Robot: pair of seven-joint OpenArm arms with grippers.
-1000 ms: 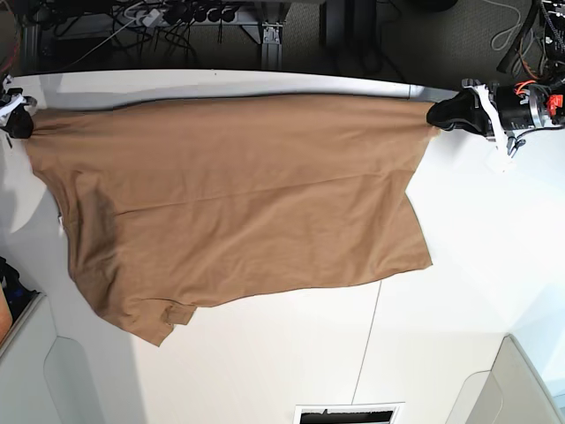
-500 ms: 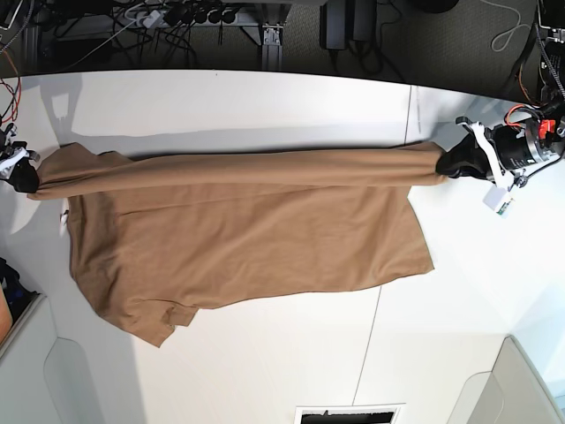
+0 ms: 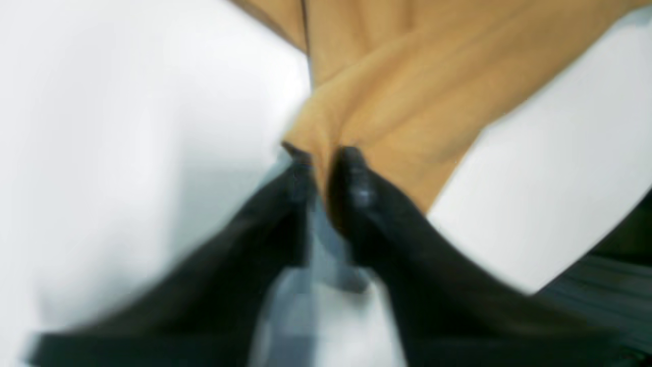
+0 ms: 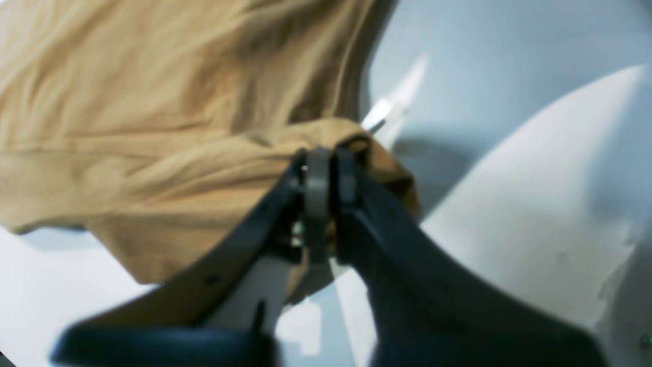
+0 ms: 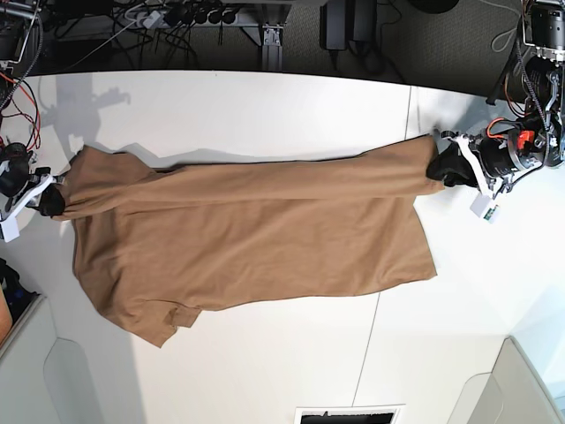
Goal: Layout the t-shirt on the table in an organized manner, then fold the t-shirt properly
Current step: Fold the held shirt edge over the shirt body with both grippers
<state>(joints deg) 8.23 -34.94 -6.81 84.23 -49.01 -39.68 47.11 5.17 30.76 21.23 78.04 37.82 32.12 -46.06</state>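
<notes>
The tan t-shirt [image 5: 247, 230] lies stretched left to right on the white table [image 5: 265, 353], its far part doubled over in a long fold. My left gripper [image 5: 439, 168] sits at the shirt's right end. In the blurred left wrist view its black fingertips [image 3: 351, 173] stand close together on a bunched corner of the t-shirt [image 3: 407, 76]. My right gripper [image 5: 51, 201] is at the shirt's left end. In the right wrist view that gripper [image 4: 323, 153] is shut, and the tan cloth [image 4: 127, 102] wraps over its tips.
A thin dark seam [image 5: 375, 327] crosses the tabletop on the right. Grey panels stand at the near left [image 5: 35, 371] and near right [image 5: 521, 380] corners. A dark slot [image 5: 346, 413] sits at the near edge. Cables and stands [image 5: 177, 18] lie beyond the far edge.
Both grippers carried the shirt's far edge toward the near side and down. The cloth, spread wide a second ago, now lies doubled over itself on the table.
</notes>
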